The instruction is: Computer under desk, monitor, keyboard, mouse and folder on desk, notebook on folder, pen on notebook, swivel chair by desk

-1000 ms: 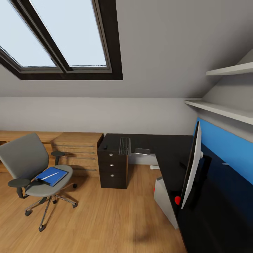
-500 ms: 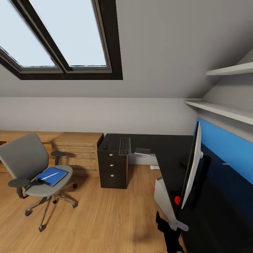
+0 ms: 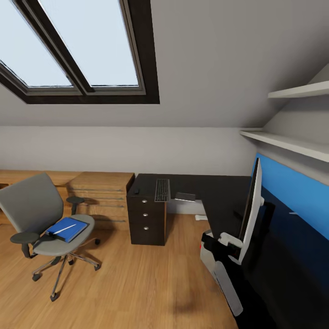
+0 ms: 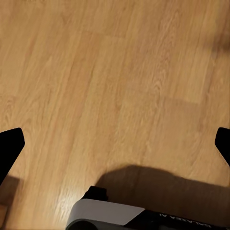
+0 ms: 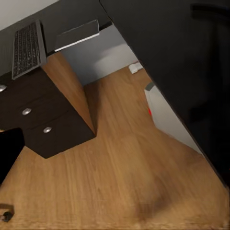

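the right arm (image 3: 227,269) is reaching up at the near edge of the desk (image 3: 214,192), its gripper end sitting just beside the lower edge of the monitor (image 3: 250,214), which is standing on the desk and showing edge-on; whether the right fingers are apart or together i cannot tell. in the left wrist view the two dark fingertips (image 4: 9,148) are sitting at opposite borders, spread wide, pointing down at bare wooden floor (image 4: 120,86) and gripping nothing. the keyboard (image 3: 162,189) is lying on the far wing of the desk above the three-drawer unit (image 3: 146,219), well apart from both grippers, with the small mouse (image 3: 136,190) near its left side and a flat grey item (image 3: 185,197) to its right at the desk edge. a grey computer case (image 3: 213,265) is standing under the desk by the right arm. the swivel chair (image 3: 39,214) is standing out on the floor, well apart from the desk, carrying a blue flat item (image 3: 67,228) with the pen (image 3: 64,228) lying on top. a light-wood chest (image 3: 100,196) is lining the wall behind the chair, under a sloped ceiling with a skylight (image 3: 77,45). open floor is stretching between chair and desk.
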Tool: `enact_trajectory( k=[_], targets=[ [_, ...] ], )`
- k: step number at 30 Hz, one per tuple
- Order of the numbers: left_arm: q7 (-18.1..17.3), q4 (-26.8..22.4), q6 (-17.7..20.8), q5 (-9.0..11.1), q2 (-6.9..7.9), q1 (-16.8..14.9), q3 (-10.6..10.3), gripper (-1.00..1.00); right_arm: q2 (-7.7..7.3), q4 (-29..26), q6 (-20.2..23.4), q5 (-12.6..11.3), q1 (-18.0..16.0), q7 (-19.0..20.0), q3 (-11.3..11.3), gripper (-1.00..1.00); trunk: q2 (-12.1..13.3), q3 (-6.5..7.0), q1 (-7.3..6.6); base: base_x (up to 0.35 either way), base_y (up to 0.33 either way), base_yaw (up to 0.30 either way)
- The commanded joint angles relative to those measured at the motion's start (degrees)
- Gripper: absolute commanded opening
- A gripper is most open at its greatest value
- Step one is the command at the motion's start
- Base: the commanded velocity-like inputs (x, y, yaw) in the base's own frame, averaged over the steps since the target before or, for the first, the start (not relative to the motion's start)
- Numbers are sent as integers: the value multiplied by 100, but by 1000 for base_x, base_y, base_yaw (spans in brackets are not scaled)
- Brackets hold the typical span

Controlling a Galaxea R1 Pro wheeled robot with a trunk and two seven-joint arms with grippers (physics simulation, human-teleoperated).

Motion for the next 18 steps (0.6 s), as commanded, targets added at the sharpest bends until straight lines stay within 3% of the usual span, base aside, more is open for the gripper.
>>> enact_trajectory(
  k=[1,6,18],
  targets=[
    [25,-5,-43,61,2,-9,-47,100,0,-233,291,-53,-1,-135,5,100,-10,-13,3,0,0,0],
    [25,-5,-70,56,-3,-9,-49,100,-2,-898,1131,-90,271,-416,11,100,-10,-13,3,-21,0,0],
    [33,-5,-75,62,1,-7,-36,100,-43,-1025,1291,-44,455,-456,5,100,-10,-13,3,-265,-8,-3]
  ],
)
